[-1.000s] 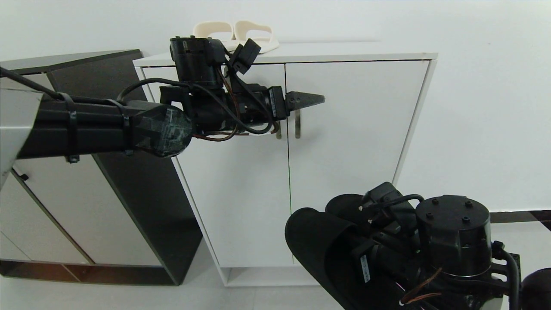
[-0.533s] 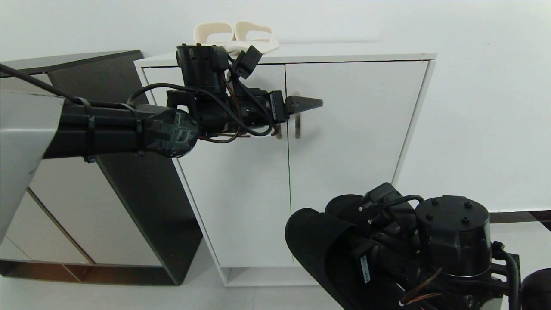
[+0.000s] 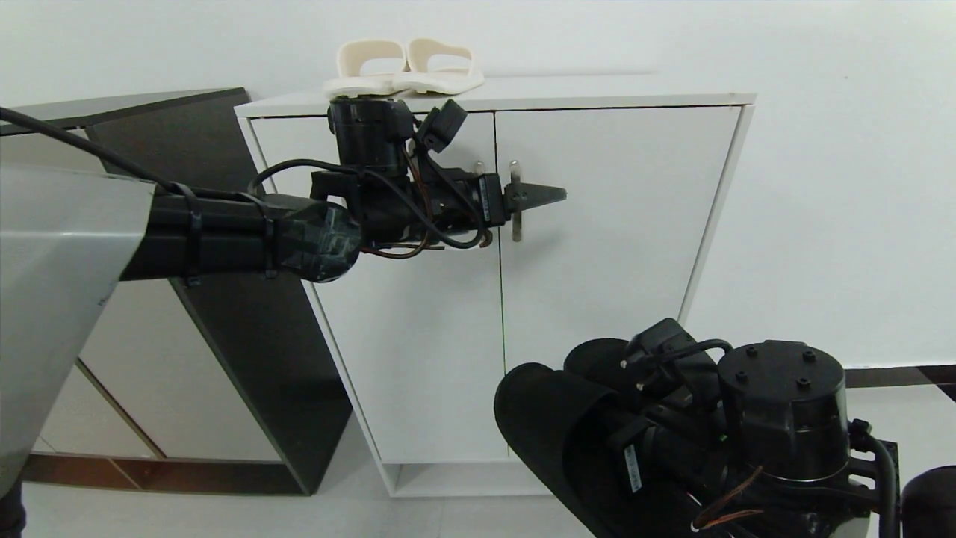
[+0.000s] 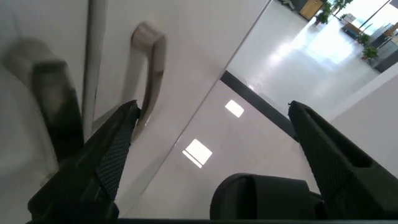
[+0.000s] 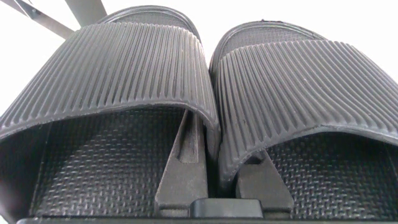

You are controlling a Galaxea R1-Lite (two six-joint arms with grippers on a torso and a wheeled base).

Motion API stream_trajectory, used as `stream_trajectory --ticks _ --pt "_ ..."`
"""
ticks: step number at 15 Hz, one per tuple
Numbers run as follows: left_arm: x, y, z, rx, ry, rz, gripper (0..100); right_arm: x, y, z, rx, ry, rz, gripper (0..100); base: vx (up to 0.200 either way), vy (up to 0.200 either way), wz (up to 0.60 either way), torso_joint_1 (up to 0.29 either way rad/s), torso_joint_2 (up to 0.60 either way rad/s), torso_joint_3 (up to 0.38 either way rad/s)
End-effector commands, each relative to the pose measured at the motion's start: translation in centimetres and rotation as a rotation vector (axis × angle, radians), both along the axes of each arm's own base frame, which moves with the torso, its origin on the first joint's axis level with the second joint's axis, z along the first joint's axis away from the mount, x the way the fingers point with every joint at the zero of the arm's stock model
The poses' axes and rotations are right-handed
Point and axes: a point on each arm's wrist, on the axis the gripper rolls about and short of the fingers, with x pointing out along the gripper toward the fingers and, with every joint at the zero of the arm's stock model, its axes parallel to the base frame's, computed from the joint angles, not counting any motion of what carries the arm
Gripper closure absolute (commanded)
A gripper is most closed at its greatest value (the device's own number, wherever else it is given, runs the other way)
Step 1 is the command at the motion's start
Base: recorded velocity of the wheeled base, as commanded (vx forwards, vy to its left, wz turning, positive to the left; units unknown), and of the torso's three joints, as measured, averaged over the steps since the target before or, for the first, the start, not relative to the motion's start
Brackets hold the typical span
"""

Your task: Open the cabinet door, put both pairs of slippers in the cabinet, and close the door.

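On top of the white cabinet (image 3: 620, 99) lies a pair of cream slippers (image 3: 407, 67). They are side by side, near the cabinet's left end and close to the wall (image 3: 821, 149). Both doors of the cabinet are shut. The left door (image 3: 418, 351) and the right door (image 3: 612, 254) meet at a thin seam in the middle, and each carries an upright metal handle just beside this seam.

The left end effector (image 3: 556, 196) is held level before the upper part of the doors, at the height of the handles, and it points toward the robot's right. Its fingers (image 4: 115, 146) are apart, with a wide gap between them. The handle of the right door (image 4: 149, 62) stands just beside the tip of one finger, at the inner side of it. I cannot tell if the finger touches the handle.

The right end effector (image 5: 217, 149) is low at the robot's right, before the bottom part of the right door. It is clamped on the black slippers (image 3: 553, 418). One finger goes under the ribbed strap of each slipper, and the two inner sides are pressed together between them. The black slippers are carried as a pair, side by side, off the floor (image 3: 448, 515).

A dark-framed cabinet (image 3: 254, 344) with pale doors stands just beside the white cabinet, on its left.
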Motion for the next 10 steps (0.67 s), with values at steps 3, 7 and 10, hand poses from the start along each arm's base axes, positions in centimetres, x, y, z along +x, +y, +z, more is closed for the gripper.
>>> stream_trajectory --ticks 3,7,10 --pt "0.3 -0.07 -0.33 0.002 0.003 0.003 100 0.02 0.04 -0.08 -0.002 0.002 0.001 100 0.0 0.0 0.0 0.0 0.0 0.0" --pt "0.26 -0.06 -0.24 0.0 -0.001 0.003 100 -0.06 0.02 -0.11 -0.003 0.003 0.004 100 0.0 0.0 0.0 0.0 0.0 0.0" --pt "-0.13 0.13 0.29 -0.005 -0.011 0.003 100 -0.09 -0.02 -0.1 -0.003 0.003 0.004 100 0.0 0.0 0.0 0.0 0.0 0.0"
